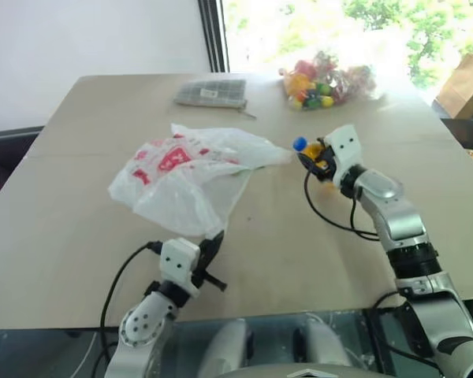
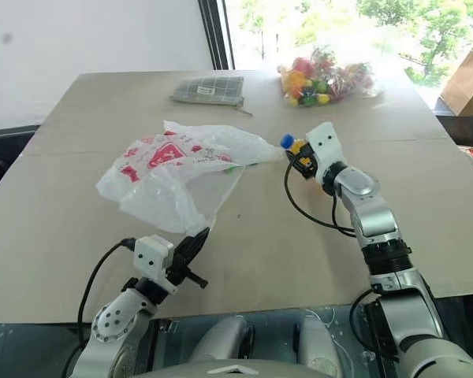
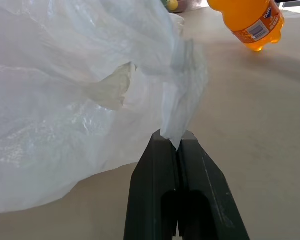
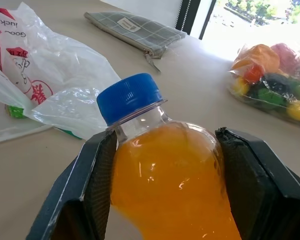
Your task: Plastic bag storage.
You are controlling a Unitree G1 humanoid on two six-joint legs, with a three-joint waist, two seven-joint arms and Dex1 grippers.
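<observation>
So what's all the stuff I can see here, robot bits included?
plastic bag: one, white with red print, crumpled mid-table, a corner pinched in the left fingers.
orange bottle: one, orange drink, blue cap, between the right fingers, just right of the bag.
pouch: one, grey checked, far side of table.
clear bag of small items: one, multicoloured, far right near the window.
table: one, light wood.
cardboard box: one, brown, beyond the table's far right corner.
left gripper: black fingers, shut on the bag.
right gripper: black fingers, around the bottle.
</observation>
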